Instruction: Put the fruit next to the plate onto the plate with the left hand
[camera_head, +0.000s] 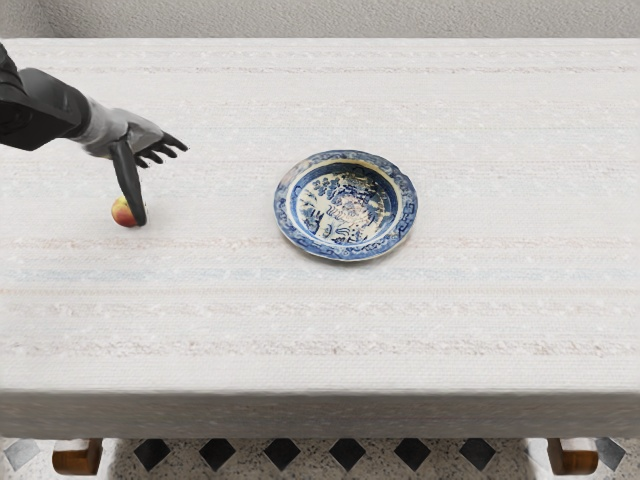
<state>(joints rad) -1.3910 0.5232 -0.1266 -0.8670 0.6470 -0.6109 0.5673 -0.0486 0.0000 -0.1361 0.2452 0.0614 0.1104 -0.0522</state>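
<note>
A blue-and-white patterned plate (287, 205) sits near the middle of a table (480, 300) covered in a pale, faintly striped cloth. Nothing lies on the plate.

The fruit (120, 211), small, round and coloured red and yellow, rests on the cloth well to the left of the plate and about level with the plate's centre. A wide strip of bare cloth separates the two.

The left arm (40, 108), dark in its upper part and grey toward the wrist, comes in from the left, far from the plate and slightly farther back on the table than it is. The left hand (133, 140) hangs just above the fruit. Its fingers (165, 148) are spread apart, and most of them fan out toward the plate. One long dark digit (128, 182) points straight down, and its tip covers the side of the fruit that faces the plate. Whether the tip presses on the fruit or only stands in front of it cannot be told. The hand is not closed around the fruit, and no other finger reaches it.
</note>
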